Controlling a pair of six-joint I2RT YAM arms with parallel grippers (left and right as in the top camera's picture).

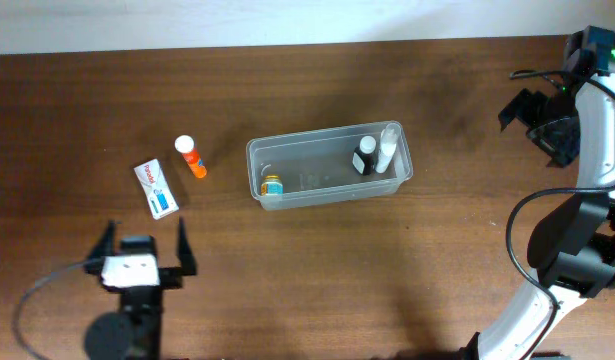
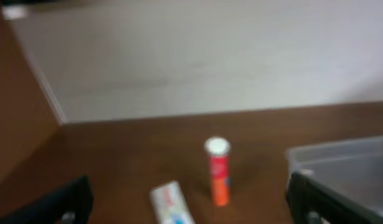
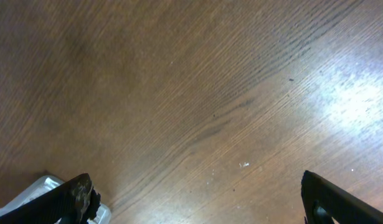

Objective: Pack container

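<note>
The clear plastic container (image 1: 327,134) stands at the table's middle. Inside it are a black bottle (image 1: 364,158), a white bottle (image 1: 387,148) and a small yellow-and-blue item (image 1: 272,185). To its left an orange tube with a white cap (image 1: 191,157) stands beside a flat white box (image 1: 157,188). My left gripper (image 1: 145,248) is open in front of them and holds nothing. The left wrist view shows the tube (image 2: 218,171), the box (image 2: 172,204) and the container (image 2: 347,168) ahead of the left gripper (image 2: 186,211). My right gripper (image 1: 545,80) is open at the far right, over bare wood (image 3: 207,202).
A pale wall (image 2: 197,56) runs along the table's far edge. The right arm's white links (image 1: 577,230) and cables stand along the right side. A corner of the container (image 3: 35,190) shows at the lower left of the right wrist view.
</note>
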